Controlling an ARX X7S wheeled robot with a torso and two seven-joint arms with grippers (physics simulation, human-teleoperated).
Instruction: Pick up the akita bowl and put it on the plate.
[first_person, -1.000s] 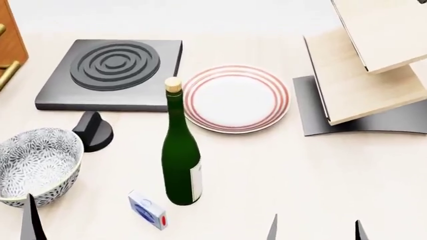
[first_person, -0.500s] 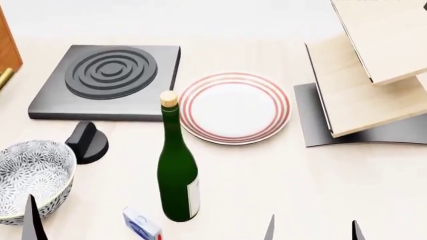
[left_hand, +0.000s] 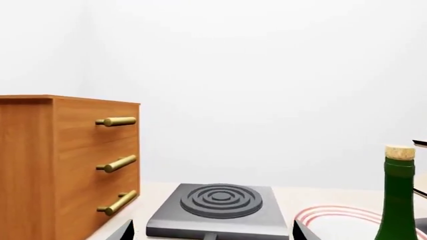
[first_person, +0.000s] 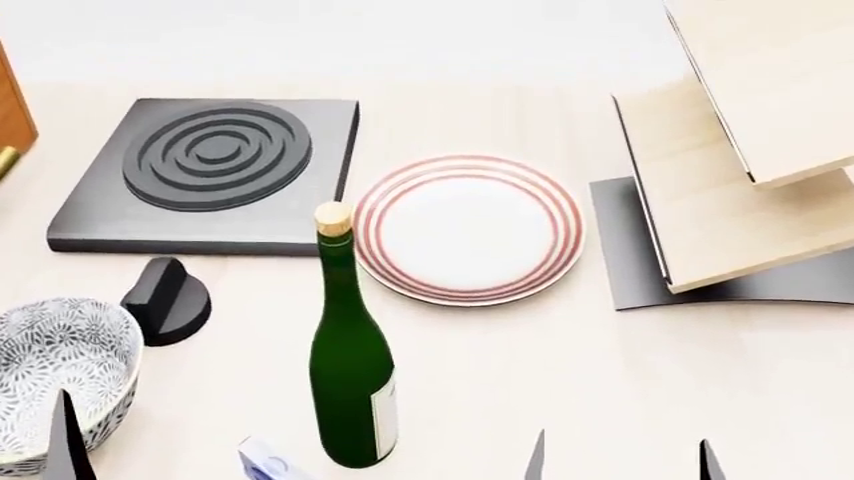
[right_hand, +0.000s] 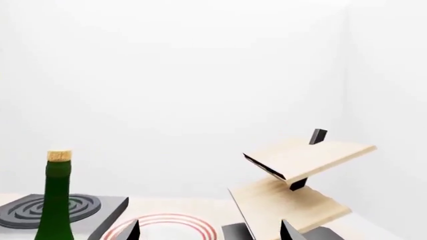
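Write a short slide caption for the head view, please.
Patterned bowl waits left of a green bottle; the red-ringed plate beyond is empty.

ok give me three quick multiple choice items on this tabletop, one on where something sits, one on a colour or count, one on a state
1. In the head view, what stands between the akita bowl and the plate?
A. the green wine bottle
B. a kettle
C. a toaster

2. What colour are the plate's rings?
A. blue
B. red
C. green

3. What lies on the plate now?
A. the bowl
B. a spoon
C. nothing

Answers:
1. A, the green wine bottle rises upright between them.
2. B, concentric red rings circle the white rim.
3. C, its white centre is bare, and the bowl sits on the table near the black knob.
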